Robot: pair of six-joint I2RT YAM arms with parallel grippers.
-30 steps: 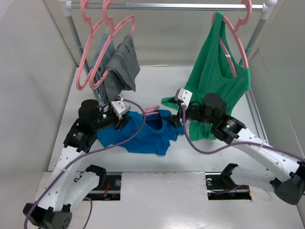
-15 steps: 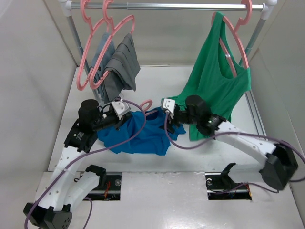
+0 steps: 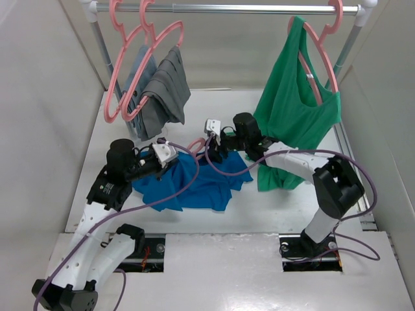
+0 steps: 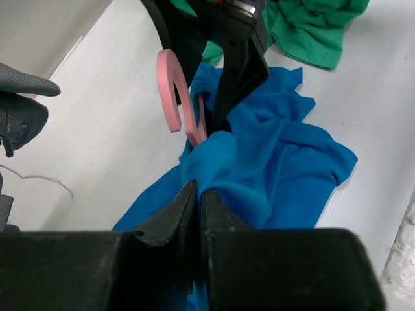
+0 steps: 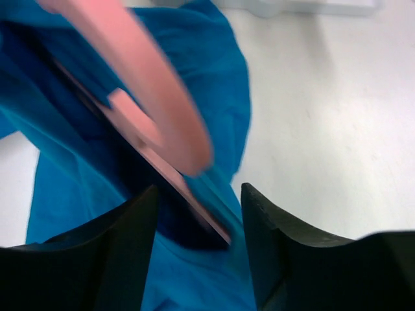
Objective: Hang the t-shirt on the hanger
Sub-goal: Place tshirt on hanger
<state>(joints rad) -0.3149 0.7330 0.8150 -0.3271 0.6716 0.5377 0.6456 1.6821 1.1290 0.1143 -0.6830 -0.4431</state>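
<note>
- Spanning the whole scene, the white bench (image 3: 214,110) runs under a metal rail (image 3: 246,9) at the back.
- The green tank top (image 3: 292,103) hangs from the rail at right, its hem reaching the bench.
- The blue t-shirt (image 3: 194,184) lies crumpled on the bench between the two arms, just left of the green tank top.
- Grey garments (image 3: 162,91) hang from the rail at left.
- The pink hanger (image 4: 170,91) lies at the blue t-shirt's far edge, with its hook showing and the rest partly under the fabric.
- The left hand (image 4: 198,191) is pressed together, pinching a fold of the blue t-shirt.
- The right hand (image 5: 199,189) is spread, with a finger on each side of the blue t-shirt's edge.
</note>
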